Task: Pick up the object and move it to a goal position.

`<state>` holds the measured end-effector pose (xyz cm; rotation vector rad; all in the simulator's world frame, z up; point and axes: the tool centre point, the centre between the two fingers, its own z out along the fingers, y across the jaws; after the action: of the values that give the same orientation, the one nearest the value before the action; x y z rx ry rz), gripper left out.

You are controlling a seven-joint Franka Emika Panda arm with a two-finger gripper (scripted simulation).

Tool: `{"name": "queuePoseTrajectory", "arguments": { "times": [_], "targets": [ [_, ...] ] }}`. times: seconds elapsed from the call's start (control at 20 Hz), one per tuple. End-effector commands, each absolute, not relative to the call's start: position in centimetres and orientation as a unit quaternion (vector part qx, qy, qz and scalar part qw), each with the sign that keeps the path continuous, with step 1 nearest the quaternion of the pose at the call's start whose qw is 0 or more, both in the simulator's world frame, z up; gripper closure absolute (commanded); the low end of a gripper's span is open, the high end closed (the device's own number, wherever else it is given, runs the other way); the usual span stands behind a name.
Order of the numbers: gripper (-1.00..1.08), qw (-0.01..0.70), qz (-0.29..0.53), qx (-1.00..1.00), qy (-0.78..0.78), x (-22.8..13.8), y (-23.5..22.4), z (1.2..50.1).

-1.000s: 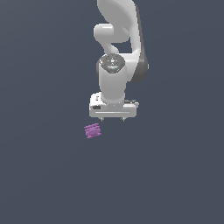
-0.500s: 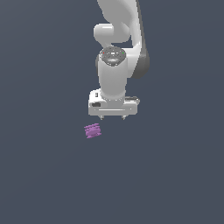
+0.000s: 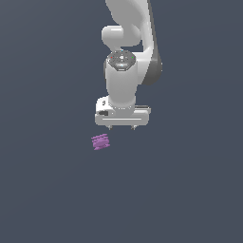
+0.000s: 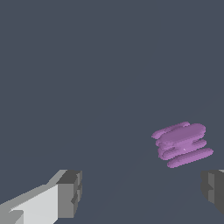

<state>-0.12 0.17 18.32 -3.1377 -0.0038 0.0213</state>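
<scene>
The object, a small purple ridged piece [image 3: 100, 141], lies on the dark grey floor, a little toward the exterior view's left of and below my gripper [image 3: 121, 127]. The white gripper hangs from the arm, pointing down, with only its short fingertips showing under the hand. In the wrist view the purple piece [image 4: 182, 143] lies ahead of the fingers, closer to one fingertip [image 4: 212, 189] than to the other [image 4: 70, 194]. The fingers stand wide apart with nothing between them. The gripper is apart from the piece.
The flat dark grey floor [image 3: 190, 190] fills both views. The white arm [image 3: 124, 52] rises above the gripper toward the top of the exterior view. No goal marker shows.
The arm has shifted slightly toward the exterior view's left and its upper joints have turned a little. The purple piece has not moved.
</scene>
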Motion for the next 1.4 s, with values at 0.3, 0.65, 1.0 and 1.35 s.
{"name": "queuePoseTrajectory", "arguments": {
  "times": [0.3,0.65,1.0,1.35],
  "targets": [
    [-0.92,0.005,0.007,-0.997,0.071,-0.1,-1.0,17.1],
    [-0.92,0.007,0.008,-0.984,0.176,-0.2,-2.7,15.4],
    [-0.92,0.008,0.008,-0.956,0.292,-0.5,-4.8,13.5],
    [-0.92,0.006,0.007,-0.915,0.403,-0.8,-6.9,11.8]
  ]
}}
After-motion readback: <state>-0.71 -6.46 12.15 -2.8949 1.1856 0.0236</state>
